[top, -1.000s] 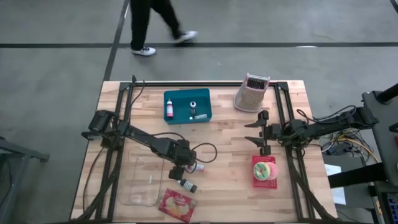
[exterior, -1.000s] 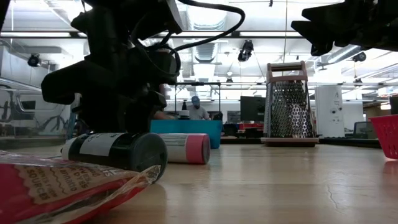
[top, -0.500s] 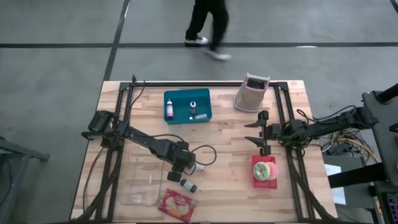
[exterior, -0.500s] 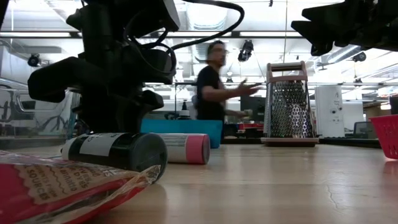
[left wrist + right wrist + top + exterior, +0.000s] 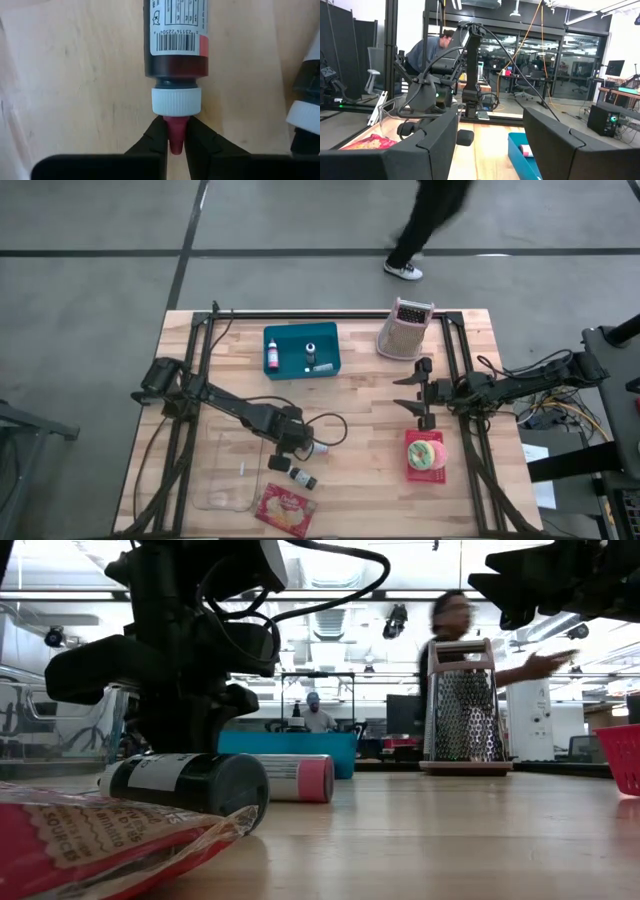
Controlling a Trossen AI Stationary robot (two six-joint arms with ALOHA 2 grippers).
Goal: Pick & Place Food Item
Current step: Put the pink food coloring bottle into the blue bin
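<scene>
So the thing it's after is a little squeeze bottle (image 5: 173, 40) with a white ribbed cap (image 5: 176, 102) and a pink nozzle tip (image 5: 175, 135), lying on its side on the wooden table (image 5: 370, 480), roughly mid-table on the left arm's side. The left gripper (image 5: 287, 442) has its fingers (image 5: 152, 142) pinched in on that pink tip, not on the body. Honestly that looks sketchy to me: the tip is tapered and smooth, so I'd guess it slips out the moment the bottle's weight hangs off it. The bottle itself looks small and light, plastic, a bit squishy; grabbing across the labelled body or just under the cap seems safer.

Right next to it there's a dark bottle with a white cap and black tip (image 5: 190, 784) and a red snack packet (image 5: 284, 510). The right gripper (image 5: 415, 393) hangs partly open with nothing in it, well off to the other side near the red basket (image 5: 425, 452).
</scene>
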